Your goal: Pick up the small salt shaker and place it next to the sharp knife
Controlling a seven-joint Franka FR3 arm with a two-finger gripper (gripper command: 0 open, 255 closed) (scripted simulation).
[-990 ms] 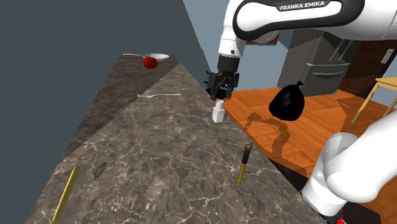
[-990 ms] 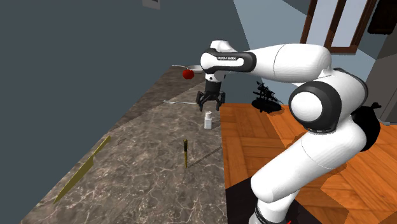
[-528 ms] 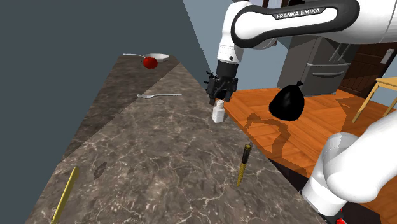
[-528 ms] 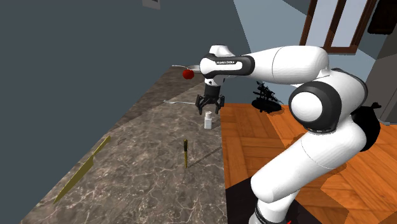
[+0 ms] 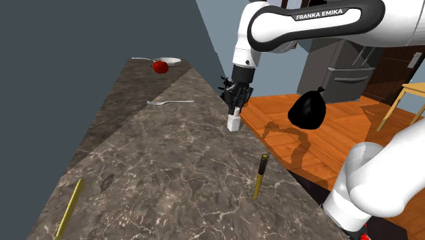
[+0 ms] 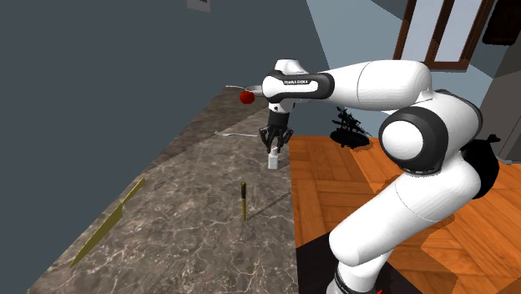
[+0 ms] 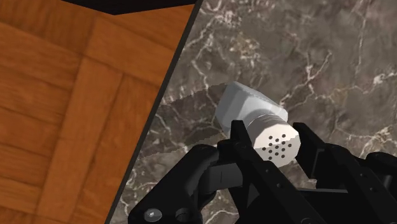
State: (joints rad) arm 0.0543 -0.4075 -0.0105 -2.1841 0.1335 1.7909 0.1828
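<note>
between the closed fingers of the black two-finger gripper point(image 7: 272, 141), the wrist view shows the perforated round cap of a small white salt shaker point(image 7: 245, 105), with both fingers pressed against it. the shoulder view adds that the shaker stands upright directly under the hand, its base on the dark veined marble counter point(image 5: 170, 157) near the edge. the second exterior view reveals the broad blade of a long olive-yellow knife point(image 6: 108, 224), lying well apart from the hand.
</note>
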